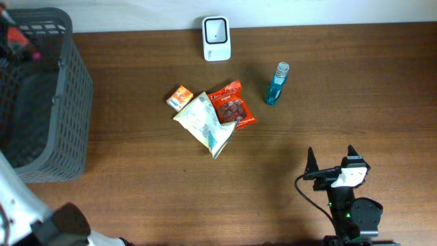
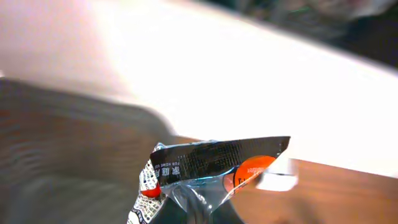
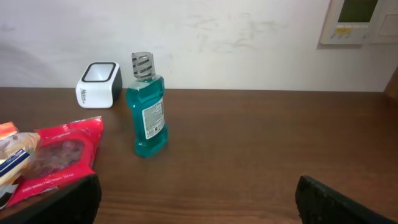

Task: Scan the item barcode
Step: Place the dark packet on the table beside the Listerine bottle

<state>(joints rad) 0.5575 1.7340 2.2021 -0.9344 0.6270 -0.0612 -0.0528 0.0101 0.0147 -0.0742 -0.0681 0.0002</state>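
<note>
Where the brown wooden table meets the plain white wall, a small white scanner stands upright. A pale control panel is mounted on the wall off to the right. A grey mesh basket sits at the table's left end. Mid-table lie a small orange box, a pale crumpled bag and a red snack bag, bunched close, with the pale bag overlapping the red one. A blue bottle stands just to their right. The left gripper is up over the basket's far corner, well apart from the scanner. Its jaws are closed on a packet, clear and black with an orange patch, and its wrist view is blurred. The right gripper is near the table's front edge, jaws wide apart and empty, with the bottle ahead of it.
</note>
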